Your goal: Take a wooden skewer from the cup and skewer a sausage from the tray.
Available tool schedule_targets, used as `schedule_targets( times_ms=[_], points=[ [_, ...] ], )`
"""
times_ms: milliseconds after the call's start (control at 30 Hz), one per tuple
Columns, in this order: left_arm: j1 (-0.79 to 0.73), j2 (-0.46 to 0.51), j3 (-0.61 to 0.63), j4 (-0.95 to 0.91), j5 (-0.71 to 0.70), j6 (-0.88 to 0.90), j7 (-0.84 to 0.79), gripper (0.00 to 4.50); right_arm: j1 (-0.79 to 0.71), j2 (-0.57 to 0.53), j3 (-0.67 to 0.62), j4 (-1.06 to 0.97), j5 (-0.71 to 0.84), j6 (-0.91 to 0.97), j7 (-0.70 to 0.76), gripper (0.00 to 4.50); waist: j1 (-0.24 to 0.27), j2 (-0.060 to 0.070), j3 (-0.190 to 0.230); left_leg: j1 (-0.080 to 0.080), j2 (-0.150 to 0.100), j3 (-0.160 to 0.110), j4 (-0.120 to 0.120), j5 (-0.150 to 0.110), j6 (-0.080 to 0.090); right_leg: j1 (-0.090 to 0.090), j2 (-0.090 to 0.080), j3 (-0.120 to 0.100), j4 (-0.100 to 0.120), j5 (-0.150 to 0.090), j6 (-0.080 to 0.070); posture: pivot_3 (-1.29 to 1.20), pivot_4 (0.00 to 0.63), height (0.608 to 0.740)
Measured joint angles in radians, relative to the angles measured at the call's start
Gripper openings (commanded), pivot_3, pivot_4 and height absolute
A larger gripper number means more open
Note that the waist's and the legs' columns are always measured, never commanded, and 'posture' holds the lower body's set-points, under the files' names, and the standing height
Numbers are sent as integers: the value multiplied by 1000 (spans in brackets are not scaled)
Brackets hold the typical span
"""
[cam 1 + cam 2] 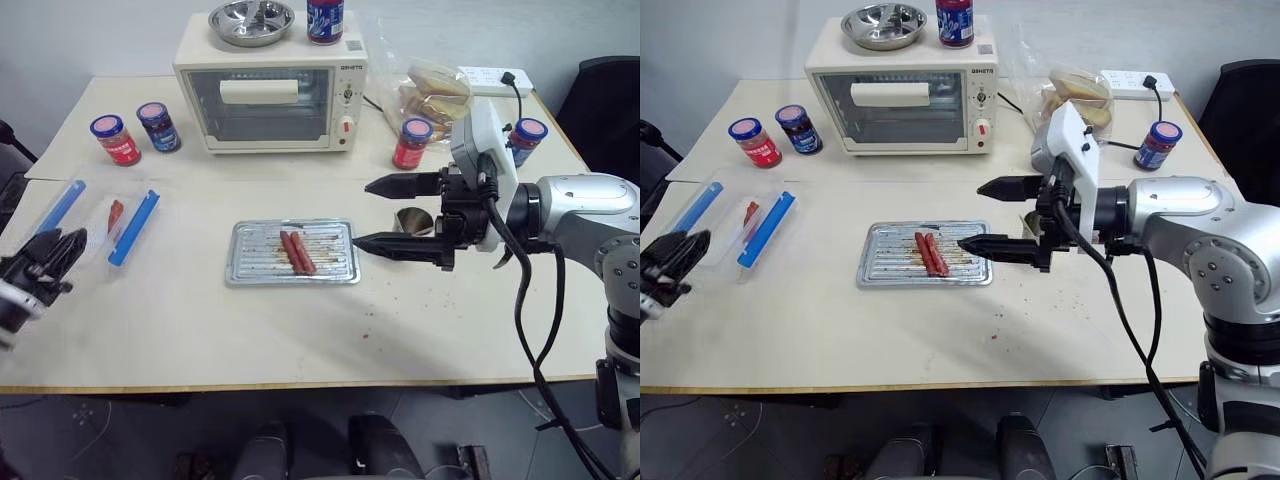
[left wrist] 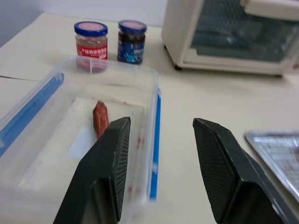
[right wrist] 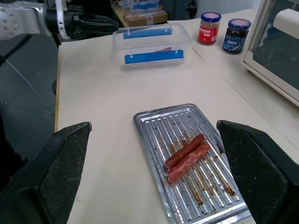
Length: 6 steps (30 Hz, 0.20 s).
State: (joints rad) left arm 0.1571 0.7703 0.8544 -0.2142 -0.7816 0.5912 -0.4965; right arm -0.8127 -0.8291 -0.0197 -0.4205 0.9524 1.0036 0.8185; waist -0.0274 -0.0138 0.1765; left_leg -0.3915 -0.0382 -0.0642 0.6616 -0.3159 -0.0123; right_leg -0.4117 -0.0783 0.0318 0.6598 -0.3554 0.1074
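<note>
The right end effector (image 1: 372, 214) is hovering over the table (image 1: 300, 330) with its two black fingers spread wide apart, one above the other, pointing toward the robot's left and gripping nothing. Just past its lower fingertip the tray (image 1: 245, 270) is lying flat on the table, and two sausages (image 1: 297, 252) are resting side by side and touching near the tray's middle; in the right wrist view they are sitting between the two fingers, well beyond the tips. The cup (image 1: 412, 221) is standing just behind the right end effector, between its fingers and largely hidden by them, so I cannot tell what it is holding; no skewer can be made out.

The left end effector (image 2: 159, 140) is hanging at the table's left edge, fingers partly parted and holding nothing. Just ahead of it the clear plastic box (image 2: 70, 154) with blue clips is sitting on the table, with a third sausage piece (image 2: 100, 119) lying inside, close to one fingertip. Beyond the box two jars (image 2: 91, 39) are standing side by side, one with red contents and one dark.

Farther behind both end effectors a toaster oven (image 1: 270, 90) is standing at the back of the table, carrying a round steel bowl (image 1: 251, 21) on top.
</note>
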Motion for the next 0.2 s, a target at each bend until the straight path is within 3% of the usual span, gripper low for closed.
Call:
schedule_targets(
  times_ms=[200],
  points=[
    [184, 4, 235, -38, -2, 23, -79, 2227, 1, -9, -1, 6, -5, -4, 39, 4500, 1, 0, 0, 1, 0, 0, 0, 0, 1, 2, 0, 0, -1, 0, 0, 0, 150, 740]
  ],
)
